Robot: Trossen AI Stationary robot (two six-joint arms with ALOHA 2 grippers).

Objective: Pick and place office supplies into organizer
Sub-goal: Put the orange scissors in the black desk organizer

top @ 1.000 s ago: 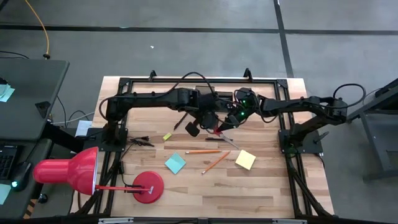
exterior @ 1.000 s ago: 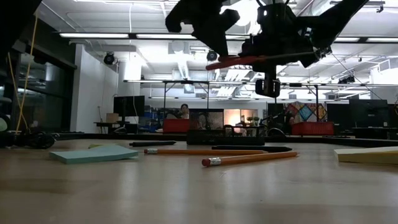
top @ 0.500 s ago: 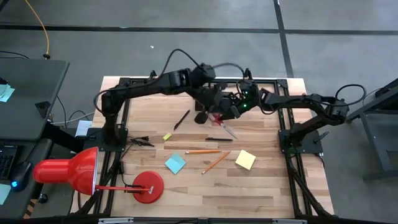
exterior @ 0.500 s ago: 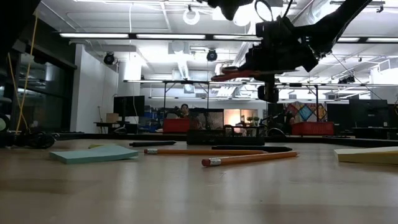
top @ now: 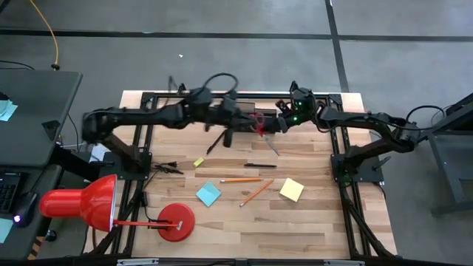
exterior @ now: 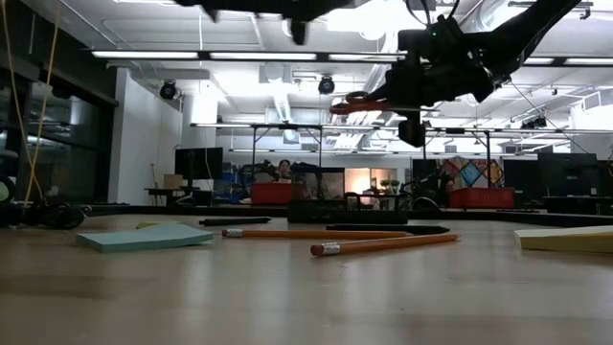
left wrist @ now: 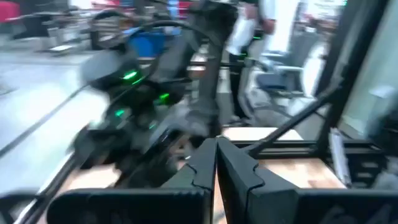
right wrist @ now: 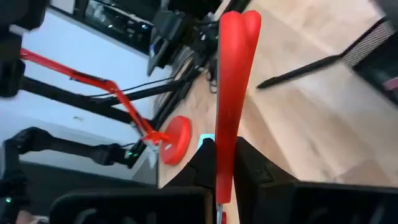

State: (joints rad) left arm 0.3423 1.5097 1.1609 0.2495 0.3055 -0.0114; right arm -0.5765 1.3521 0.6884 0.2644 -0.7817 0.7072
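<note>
Scissors [right wrist: 235,81] hang in my right gripper [right wrist: 225,163], jaws pinching the stiff red handles, high above the table's far edge near the organizer [exterior: 347,211]. Rigid, light, slick plastic, likely to swivel unless held close to the pivot. My left gripper [left wrist: 216,168], jaws pressed together and empty, crowds alongside. Pencils [top: 241,179], pens [top: 260,165] and sticky-note pads [top: 291,189] lie below.
</note>
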